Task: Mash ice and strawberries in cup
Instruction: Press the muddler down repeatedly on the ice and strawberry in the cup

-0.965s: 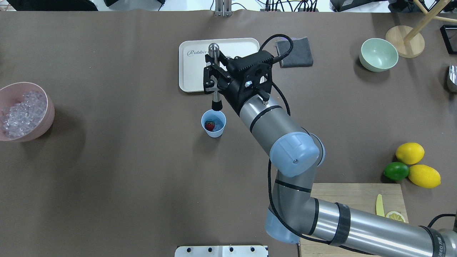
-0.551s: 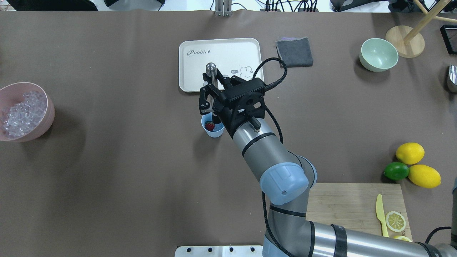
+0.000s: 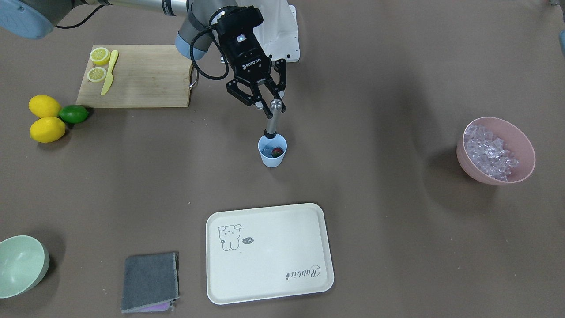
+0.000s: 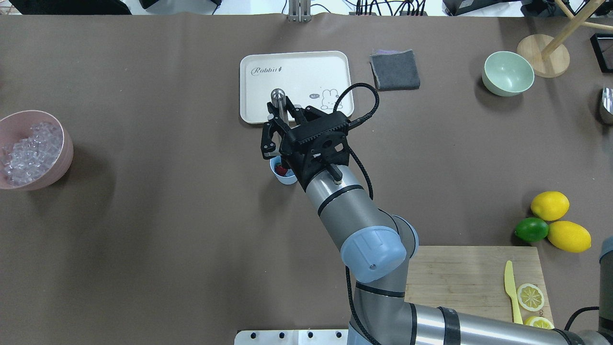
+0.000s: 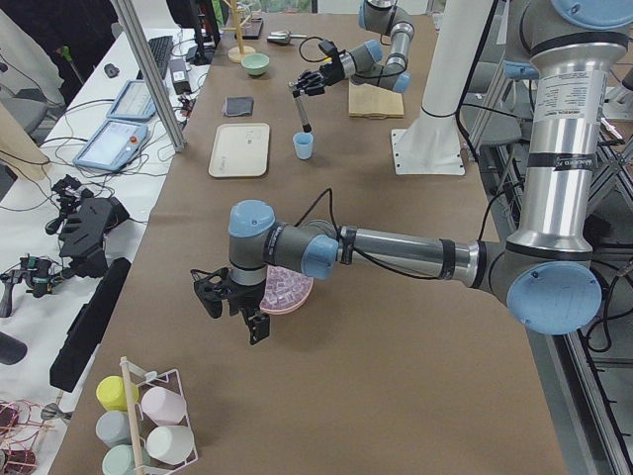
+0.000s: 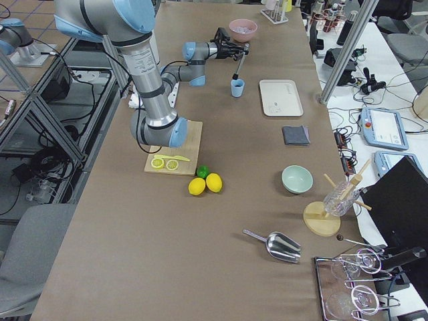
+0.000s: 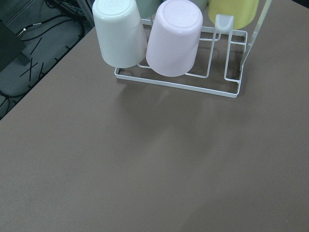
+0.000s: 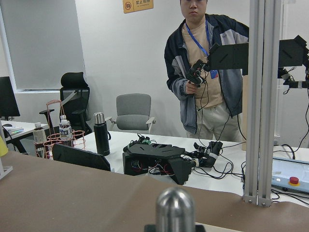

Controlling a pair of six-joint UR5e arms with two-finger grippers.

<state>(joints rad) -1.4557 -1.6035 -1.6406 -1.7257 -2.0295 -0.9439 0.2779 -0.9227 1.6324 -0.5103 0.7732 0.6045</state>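
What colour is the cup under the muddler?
The cup under the muddler is light blue, clearest in the exterior front-facing view.

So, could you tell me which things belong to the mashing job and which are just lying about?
In use: cup, strawberry, muddler in the right gripper, ice in the pink bowl.
Lying about: tray, grey cloth, green bowl, lemons, lime, cutting board, yellow knife.

Light-blue cup (image 3: pixel 271 160), red strawberry (image 3: pixel 277 152), pink bowl (image 3: pixel 469 169).
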